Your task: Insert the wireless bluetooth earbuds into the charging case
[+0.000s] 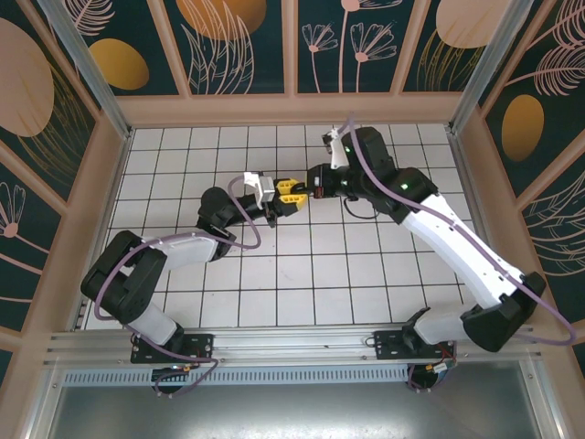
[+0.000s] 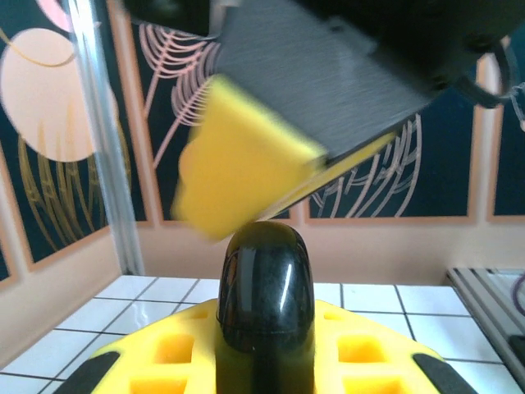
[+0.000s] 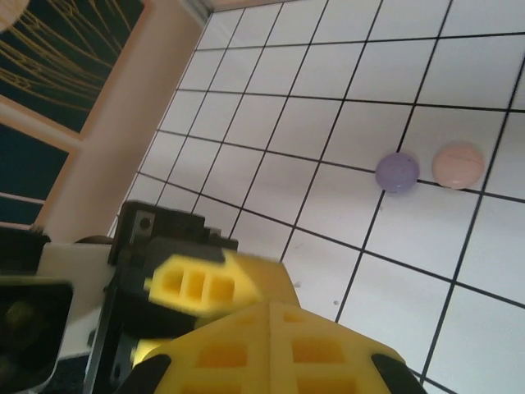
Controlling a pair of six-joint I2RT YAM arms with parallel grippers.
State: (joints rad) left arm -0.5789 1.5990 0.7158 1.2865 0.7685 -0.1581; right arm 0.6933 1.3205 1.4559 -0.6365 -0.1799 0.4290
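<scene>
The left gripper [image 1: 287, 195] is clenched on a glossy black charging case [image 2: 264, 295]. The case stands on edge between the gripper's yellow fingers [image 2: 361, 369], with its rounded top rising above them. The right gripper [image 1: 307, 189] meets it tip to tip over the middle of the counter [image 1: 302, 274]. In the left wrist view, a blurred yellow finger [image 2: 238, 180] of the right gripper hangs just over the top of the black case, touching it or nearly so. The right gripper is closed. Whether an earbud sits between its fingers cannot be told, as the tips are hidden where the two grippers come together.

Both grippers are held above the white tiles rather than resting on them. The arms reach inward from their bases at the near edge.

In the right wrist view, a lilac case [image 3: 397, 173] and a pink case [image 3: 458, 164] lie flat on the tiles farther out. These two round discs sit just beside each other on either side of a grout line, well apart from the grippers. Patterned dark panels [image 1: 247, 46] in pale wooden frames close the counter in.
</scene>
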